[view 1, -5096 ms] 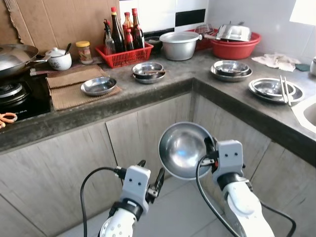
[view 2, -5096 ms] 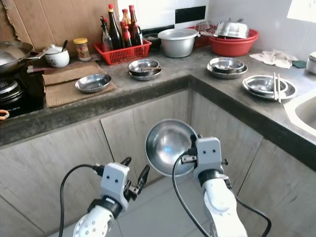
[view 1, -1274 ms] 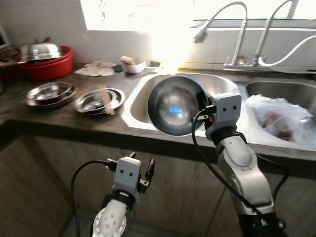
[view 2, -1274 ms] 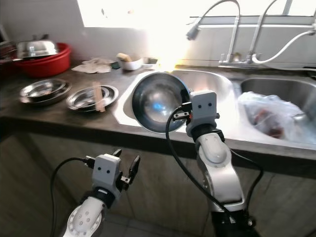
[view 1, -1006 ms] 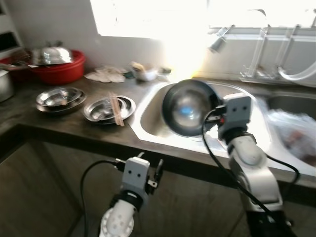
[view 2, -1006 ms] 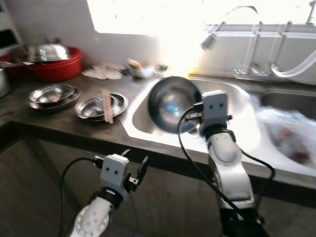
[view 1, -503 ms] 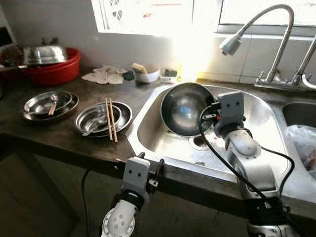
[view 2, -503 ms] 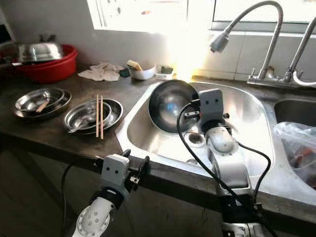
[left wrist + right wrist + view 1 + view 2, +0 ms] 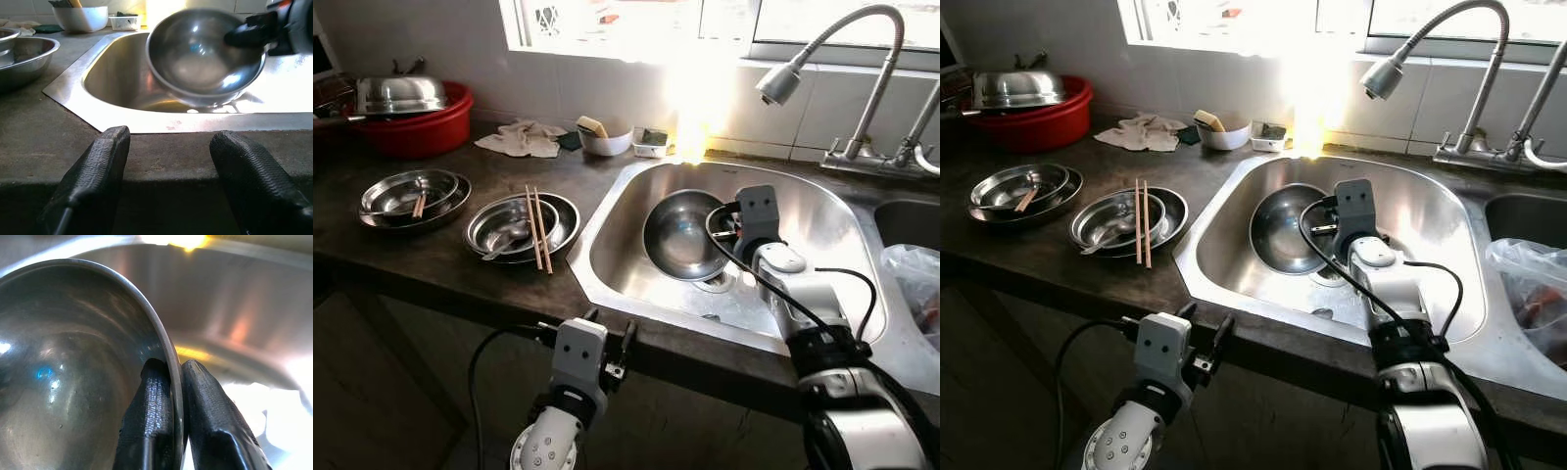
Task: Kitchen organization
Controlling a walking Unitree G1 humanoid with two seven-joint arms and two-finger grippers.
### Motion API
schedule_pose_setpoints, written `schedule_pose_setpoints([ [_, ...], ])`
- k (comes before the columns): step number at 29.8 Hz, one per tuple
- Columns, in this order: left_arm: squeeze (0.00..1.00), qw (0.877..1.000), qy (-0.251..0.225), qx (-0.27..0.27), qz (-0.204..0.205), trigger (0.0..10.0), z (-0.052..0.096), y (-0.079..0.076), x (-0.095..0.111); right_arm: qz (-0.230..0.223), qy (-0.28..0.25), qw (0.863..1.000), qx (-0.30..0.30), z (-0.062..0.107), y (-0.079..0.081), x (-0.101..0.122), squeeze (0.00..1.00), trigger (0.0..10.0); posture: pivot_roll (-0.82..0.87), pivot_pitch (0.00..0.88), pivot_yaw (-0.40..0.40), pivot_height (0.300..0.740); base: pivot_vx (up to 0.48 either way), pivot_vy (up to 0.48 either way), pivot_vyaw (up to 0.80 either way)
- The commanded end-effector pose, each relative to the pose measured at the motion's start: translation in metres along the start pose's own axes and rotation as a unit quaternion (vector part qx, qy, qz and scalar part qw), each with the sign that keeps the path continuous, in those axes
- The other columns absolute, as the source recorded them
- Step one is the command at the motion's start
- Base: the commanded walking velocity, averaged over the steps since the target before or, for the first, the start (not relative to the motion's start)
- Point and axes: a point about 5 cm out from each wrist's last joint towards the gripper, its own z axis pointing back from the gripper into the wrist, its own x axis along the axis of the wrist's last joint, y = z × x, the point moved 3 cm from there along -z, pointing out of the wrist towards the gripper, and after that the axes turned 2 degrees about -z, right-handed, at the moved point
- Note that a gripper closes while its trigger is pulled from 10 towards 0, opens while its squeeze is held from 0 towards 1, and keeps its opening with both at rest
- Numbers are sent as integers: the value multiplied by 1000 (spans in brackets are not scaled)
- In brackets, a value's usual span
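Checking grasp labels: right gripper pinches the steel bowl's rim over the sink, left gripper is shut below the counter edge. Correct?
Not quite. The left gripper is open, its two fingers spread apart in the left wrist view, holding nothing. The rest stands: it sits below the counter edge, and the right gripper pinches the steel bowl's rim over the sink.

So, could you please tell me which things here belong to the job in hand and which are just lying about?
In the job:
- steel bowl, its rim pinched by the right gripper
- left sink basin, which the bowl is held in

Lying about:
- plate with chopsticks
- stacked steel plates
- red basin
- white cloth
- plastic bag
- left gripper, idle below the counter edge
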Motion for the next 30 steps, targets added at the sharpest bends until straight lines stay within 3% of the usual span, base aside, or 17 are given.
schedule_pose_setpoints([
  [1, 0, 1000, 26, -10, 3, 10000, 3, -4, -8, -14, 6, 1000, 23, -4, 9, -3, 0, 10000, 44, 96, -40, 740, 0, 0, 0],
  [6, 0, 1000, 28, -8, 9, 10000, 10, -6, -5, 11, 56, 995, 86, -8, 30, -25, 0, 10000, 51, 133, -44, 740, 0, 0, 0],
  [10, 0, 999, 31, -10, 10, 10000, 15, -9, -1, 42, 89, 988, 121, -9, 38, -37, 0, 10000, 54, 158, -47, 740, 0, 0, 0],
  [15, 0, 999, 34, -8, 12, 10000, 16, -10, -1, 44, 92, 985, 143, -9, 41, -38, 0, 10000, 52, 166, -53, 740, 0, 0, 0],
  [16, 0, 999, 35, -8, 13, 10000, 16, -10, -1, 43, 92, 984, 146, -9, 42, -38, 259, 10000, 52, 166, -53, 740, 0, 0, 0],
  [17, 0, 999, 35, -8, 13, 10000, 16, -10, -1, 43, 92, 984, 146, -9, 42, -38, 259, 10000, 52, 166, -53, 740, 0, 0, 0],
  [18, 0, 999, 36, -8, 14, 10000, 16, -10, -1, 43, 92, 983, 152, -9, 43, -38, 1000, 10000, 47, 169, -54, 740, 0, 0, 0],
  [30, 0, 999, 37, -9, 10, 10000, 11, -8, -2, 10, 34, 987, 156, -5, 44, -26, 1000, 10000, 43, 137, -50, 740, 0, 0, 0],
])
